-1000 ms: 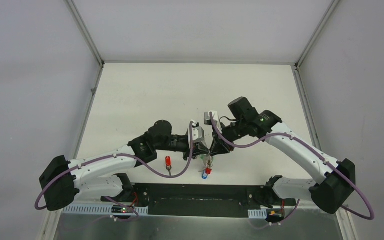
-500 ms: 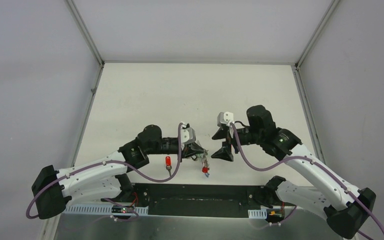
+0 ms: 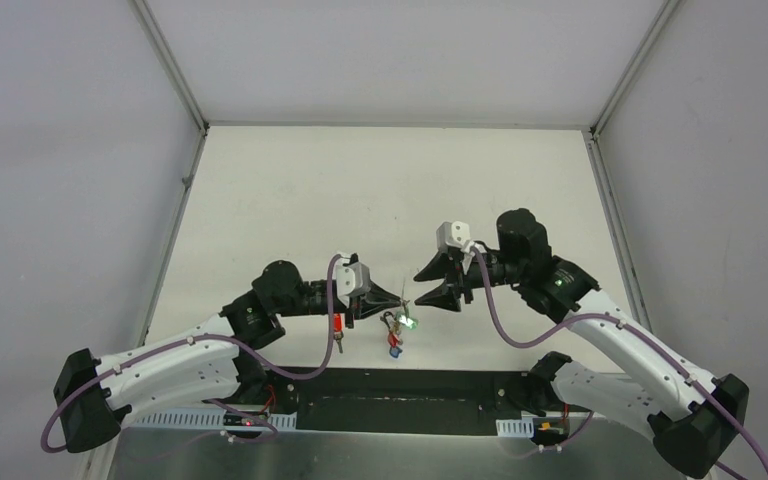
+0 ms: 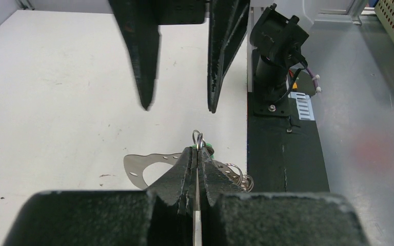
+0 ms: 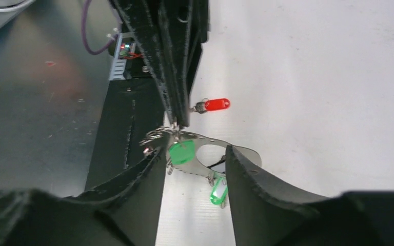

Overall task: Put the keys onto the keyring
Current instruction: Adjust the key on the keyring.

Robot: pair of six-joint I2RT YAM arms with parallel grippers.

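My left gripper [image 3: 398, 293] is shut on the upper edge of the keyring [image 4: 146, 165], a thin grey metal loop with small holes, and holds it above the table. A green-headed key [image 5: 182, 152] hangs from the keyring [image 5: 238, 152] right under the left fingertips. A second green key [image 5: 218, 191] dangles lower. My right gripper [image 3: 423, 285] is open just right of the ring, its fingers either side of the keys [image 3: 401, 324] without touching. In the right wrist view, the right gripper [image 5: 195, 154] frames the hanging keys. A red-headed key [image 3: 337, 324] lies on the table beside the left arm.
The black mounting plate [image 3: 390, 385] runs along the near table edge below the hanging ring. The right arm's base [image 4: 276, 61] stands on it. Grey walls close in the white table [image 3: 360, 190] on three sides.
My right gripper opened and rose just right of the keyring. My left arm carried the ring slightly left and up; a green key now hangs on it.
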